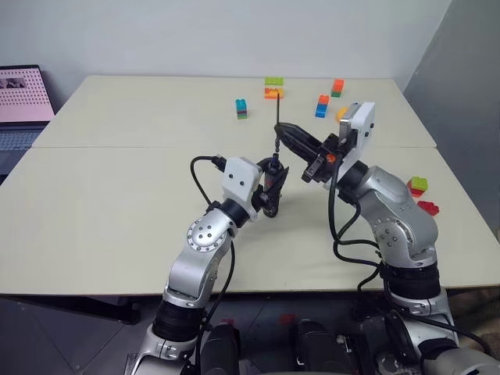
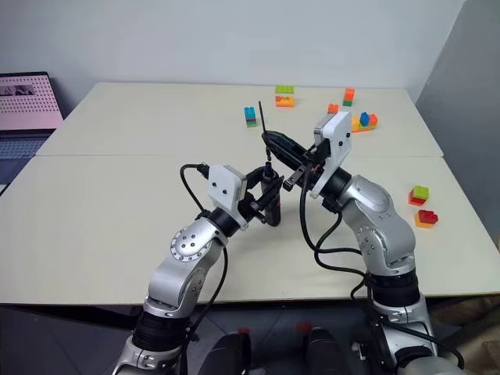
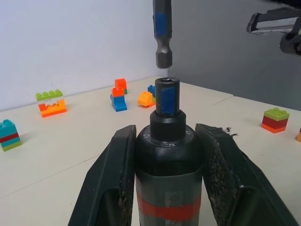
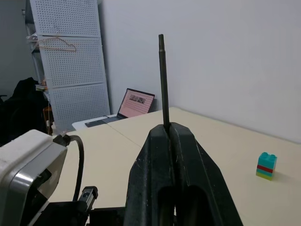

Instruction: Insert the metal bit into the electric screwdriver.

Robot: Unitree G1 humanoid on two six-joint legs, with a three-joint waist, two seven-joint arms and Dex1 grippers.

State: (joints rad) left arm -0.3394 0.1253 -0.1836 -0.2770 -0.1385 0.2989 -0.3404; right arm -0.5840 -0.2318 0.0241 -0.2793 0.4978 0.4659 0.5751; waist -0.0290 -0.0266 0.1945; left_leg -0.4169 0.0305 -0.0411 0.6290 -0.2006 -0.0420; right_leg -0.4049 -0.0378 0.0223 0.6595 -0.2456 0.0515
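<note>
My left gripper [image 3: 167, 136] is shut on the electric screwdriver [image 3: 167, 165], a black body with a red band, held upright over the table's middle [image 1: 273, 178]. Its blue-banded socket [image 3: 167, 96] points up. My right gripper [image 4: 169, 129] is shut on the metal bit [image 4: 162, 80], a thin dark rod standing upright [image 1: 276, 109]. In the left wrist view the metal bit's lower end [image 3: 162, 42] hangs straight above the socket with a small gap between them. The right gripper [image 1: 283, 130] reaches in from the right, a little above the left gripper [image 1: 269, 191].
Several toy brick stacks stand at the table's far side [image 1: 241, 108] [image 1: 273, 87] [image 1: 322, 105]. Two more lie near the right edge [image 1: 418, 186] [image 1: 428, 207]. An open laptop [image 1: 23, 98] sits at the far left. A black cable [image 1: 201, 176] loops off the left wrist.
</note>
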